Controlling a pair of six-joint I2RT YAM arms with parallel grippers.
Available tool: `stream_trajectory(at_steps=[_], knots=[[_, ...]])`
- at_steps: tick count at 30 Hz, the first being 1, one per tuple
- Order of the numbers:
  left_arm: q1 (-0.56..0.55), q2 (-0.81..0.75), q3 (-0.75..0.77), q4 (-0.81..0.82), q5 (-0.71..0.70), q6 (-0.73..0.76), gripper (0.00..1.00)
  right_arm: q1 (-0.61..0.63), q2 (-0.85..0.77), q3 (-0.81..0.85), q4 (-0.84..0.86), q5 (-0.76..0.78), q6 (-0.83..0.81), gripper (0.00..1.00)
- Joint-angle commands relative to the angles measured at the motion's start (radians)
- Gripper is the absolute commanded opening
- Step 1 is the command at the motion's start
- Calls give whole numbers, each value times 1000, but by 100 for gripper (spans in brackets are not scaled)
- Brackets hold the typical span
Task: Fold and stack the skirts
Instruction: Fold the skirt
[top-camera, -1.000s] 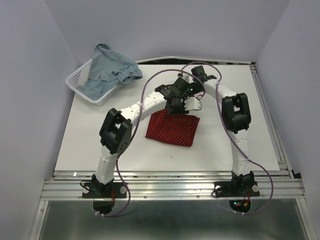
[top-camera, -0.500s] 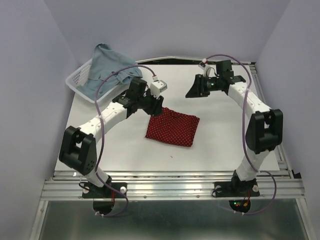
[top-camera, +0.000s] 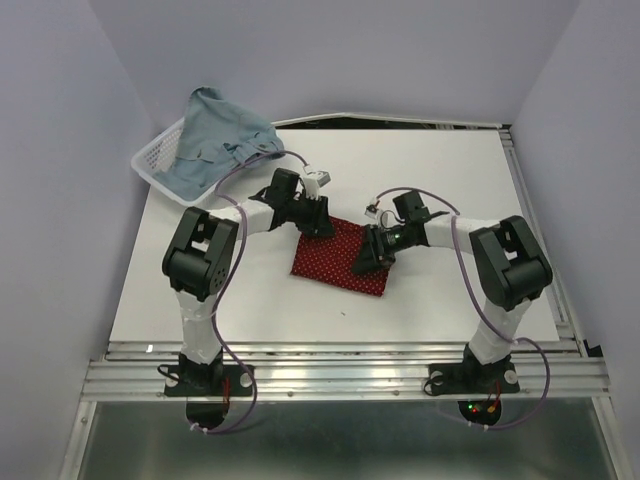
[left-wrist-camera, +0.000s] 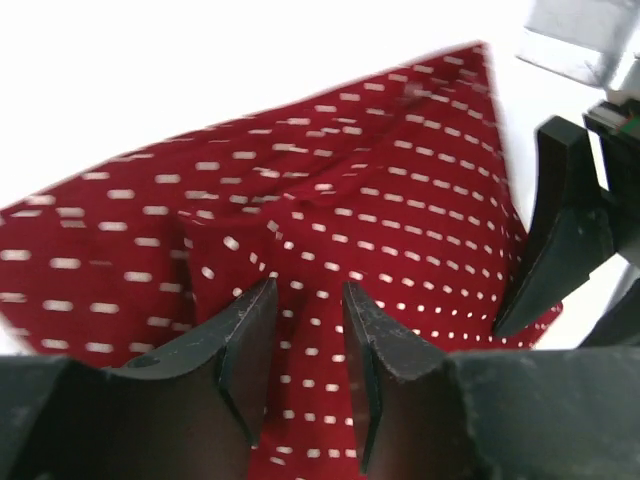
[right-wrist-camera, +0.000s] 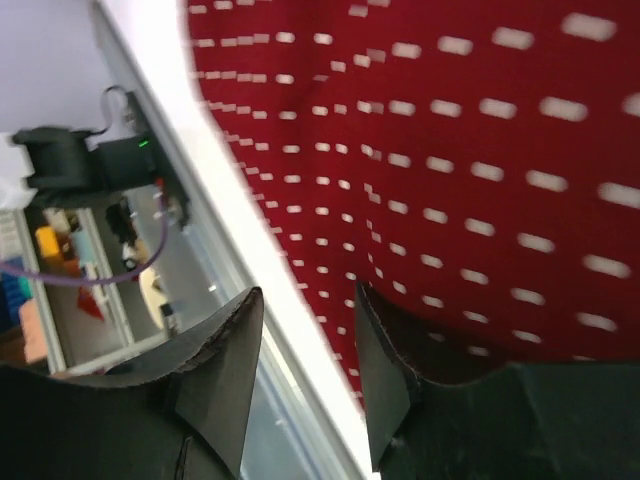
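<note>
Denim skirt (top-camera: 215, 140), light blue, lay bunched in and over the white mesh basket (top-camera: 148, 166) at the far left corner of the table (top-camera: 450, 190). Part of the cloth spilled past the basket's right rim.

Left gripper (top-camera: 320, 220) was down at the far left corner of the dark red skirt (top-camera: 335, 260). In the left wrist view its 2 fingers (left-wrist-camera: 250, 340) stood parted by a narrow gap, tips low over a raised crease. Dotted fabric showed through the gap and nothing was clamped. Contact between tips and cloth could not be determined.

The dark red skirt, with white dots, lay flat as a rough rectangle near the centre of the table. It was well apart from the denim skirt, so the 2 were not stacked.

Right gripper (top-camera: 366, 260) was low over the right part of the dark red skirt, towards its near right corner. In the right wrist view its fingers (right-wrist-camera: 385, 370) were spread, and both were over the red cloth. They grasped nothing.
</note>
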Motion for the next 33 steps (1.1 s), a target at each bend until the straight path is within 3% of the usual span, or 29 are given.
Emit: stream_trajectory(at_steps=[1,5,6,10,11,13,14,16,17,18,19,21,24,33], knots=[[60,46,70,54,-21,-60,43,-49,53,4,21,126,-88,47],[68,83,151,-37,-45,-5,44,-68,92,64,-33,260,-165,45],[67,84,162,-49,-21,4,45,-77,92,93,-38,359,-195,42],[36,-12,194,-114,-8,78,55,-95,69,145,-51,559,-240,42],[28,-76,194,-138,-30,101,67,-95,61,164,-67,585,-254,42],[8,-176,188,-173,-57,165,81,-95,26,175,-88,661,-288,42],[2,-176,183,-173,-79,165,81,-95,6,172,-88,686,-294,42],[1,-285,168,-195,-171,190,84,-95,-64,173,-94,731,-325,47],[1,-354,157,-212,-238,217,86,-95,-89,181,-99,742,-328,57],[1,-388,150,-218,-280,233,88,-95,-115,185,-99,749,-323,61],[5,-464,122,-206,-357,239,98,-95,-156,194,-107,749,-320,64],[17,-541,88,-186,-413,236,98,-95,-189,216,-113,745,-308,73],[28,-649,48,-199,-476,245,98,-54,-203,239,-134,736,-318,77],[66,-650,84,-403,-495,241,98,104,-33,270,-154,821,-349,78]])
